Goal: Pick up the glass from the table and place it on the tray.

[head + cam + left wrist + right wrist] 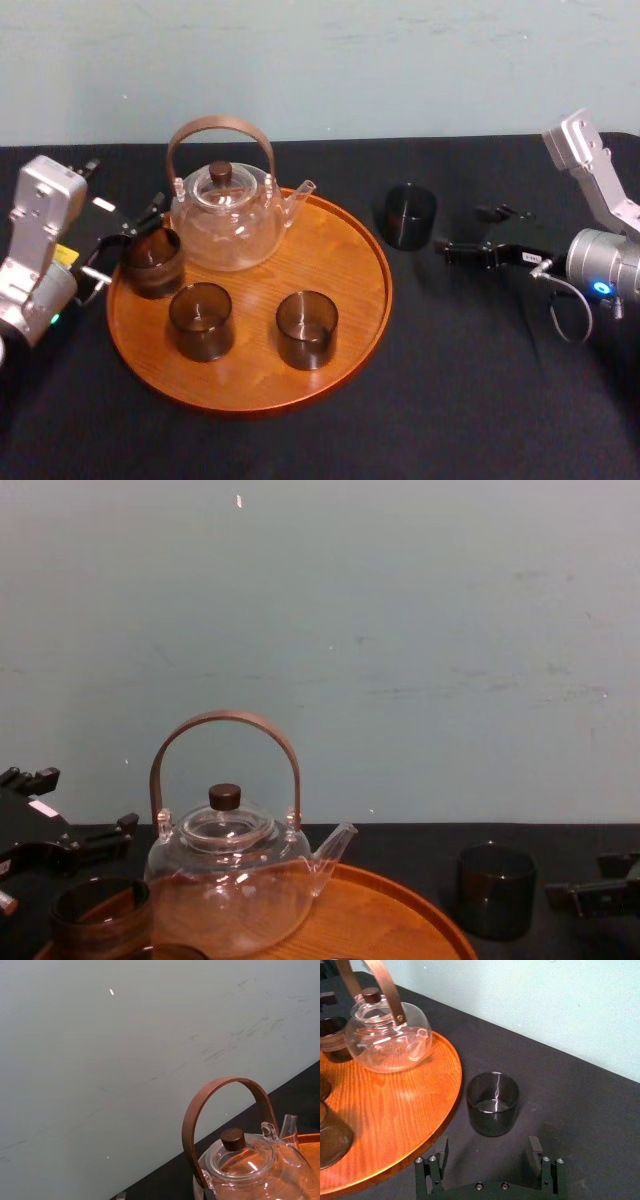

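lining up the right gripper (488, 1146) on the glass (492, 1104) that stands off the tray (250, 395)
the glass sits upright and empty on the black desk (480, 380), just beside the tray's right rim. the right gripper waits short of it with fingers spread, touching nothing. it is best to slide in level until the fingers flank the wall, close gently, then lift clear of the rim before crossing. the tray holds a teapot (225, 225) that looks empty and three dark glasses (200, 320), also empty. bare wood is free near its right edge. the left gripper (122, 243) rests at the tray's left edge, fingers apart.

Bare table (575, 1125) between right claw (487, 1157) and glass (492, 1104); tray (454, 1091) rim just beside, not in contact.
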Motion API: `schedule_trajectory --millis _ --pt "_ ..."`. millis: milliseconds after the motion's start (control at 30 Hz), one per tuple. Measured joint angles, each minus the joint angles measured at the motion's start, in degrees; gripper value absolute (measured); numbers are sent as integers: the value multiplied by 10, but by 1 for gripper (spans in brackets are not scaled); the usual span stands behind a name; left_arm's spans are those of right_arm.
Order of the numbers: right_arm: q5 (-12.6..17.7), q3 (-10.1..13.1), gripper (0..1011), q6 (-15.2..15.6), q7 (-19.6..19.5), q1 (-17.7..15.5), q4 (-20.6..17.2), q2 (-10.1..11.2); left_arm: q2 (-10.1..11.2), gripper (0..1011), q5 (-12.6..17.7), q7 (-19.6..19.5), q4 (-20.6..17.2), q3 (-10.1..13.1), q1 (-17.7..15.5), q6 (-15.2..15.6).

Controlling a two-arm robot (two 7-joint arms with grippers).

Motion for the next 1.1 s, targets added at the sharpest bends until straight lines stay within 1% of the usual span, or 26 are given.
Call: schedule_trajectory --millis 333,533,567,800,1100 --pt "-20 -13 1002 -7 4 36 54 -32 0 1001 0 0 0 0 0 0" --pt "-33 -22 1002 -12 9 54 79 -48 0 1001 0 0 0 0 0 0" --pt "-33 -22 1002 -12 9 54 79 -48 0 1001 0 0 0 0 0 0" --pt "-51 -31 1002 -18 13 72 106 -66 0 1001 0 0 0 0 0 0" --pt "-67 -33 1002 -24 12 90 135 -87 0 1001 0 0 0 0 0 0"
